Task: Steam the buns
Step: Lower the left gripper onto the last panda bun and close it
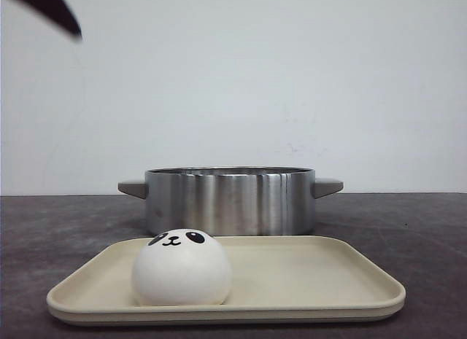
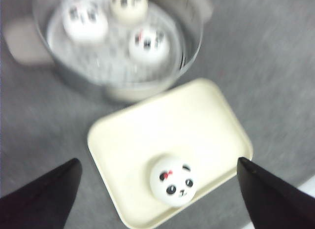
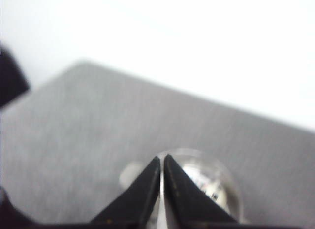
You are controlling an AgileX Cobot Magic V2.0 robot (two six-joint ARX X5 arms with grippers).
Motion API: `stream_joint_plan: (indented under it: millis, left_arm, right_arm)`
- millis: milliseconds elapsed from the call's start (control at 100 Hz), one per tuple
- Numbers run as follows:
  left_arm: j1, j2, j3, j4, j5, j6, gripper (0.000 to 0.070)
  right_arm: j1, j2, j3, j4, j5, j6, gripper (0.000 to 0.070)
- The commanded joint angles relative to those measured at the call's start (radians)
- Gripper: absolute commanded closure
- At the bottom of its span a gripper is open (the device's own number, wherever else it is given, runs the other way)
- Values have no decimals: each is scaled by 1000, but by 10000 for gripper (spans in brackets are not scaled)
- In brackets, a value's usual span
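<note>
One white panda-faced bun [image 1: 182, 267] sits on the cream tray [image 1: 306, 281], at its front left; the left wrist view shows it [image 2: 173, 180] with a red bow. Three more buns [image 2: 148, 44] lie inside the steel pot [image 2: 188, 51]. My left gripper [image 2: 157, 177] is open and empty, high above the tray, with its fingers [image 2: 47, 194] wide on either side of the tray's bun. A dark piece of an arm [image 1: 51, 9] shows at the front view's top left. My right gripper [image 3: 162, 160] is shut and empty, high above the pot [image 3: 211, 182].
The steel pot [image 1: 230, 200] with two grey handles stands just behind the tray on the dark grey table [image 1: 408, 230]. A white wall rises behind the table.
</note>
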Motion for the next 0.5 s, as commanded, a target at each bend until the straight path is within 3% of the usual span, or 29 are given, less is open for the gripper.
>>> stream_joint_plan:
  millis: [0,110,330,490]
  left_arm:
    - [-26,37,-23,32,2,-48,103]
    - [-46,122,-41,46,18,-68,101]
    - [-74,312,-41,82,132,-79,97]
    - [-88,425,-41,82,136,-79,97]
  right_arm:
    - [11,-23,19,6,21,-1,699]
    - [11,-75,19,2,33,-2,699]
    - [11,-96,19,-43,67,-21,699]
    - [11,-93,19,-70,67,-20,699]
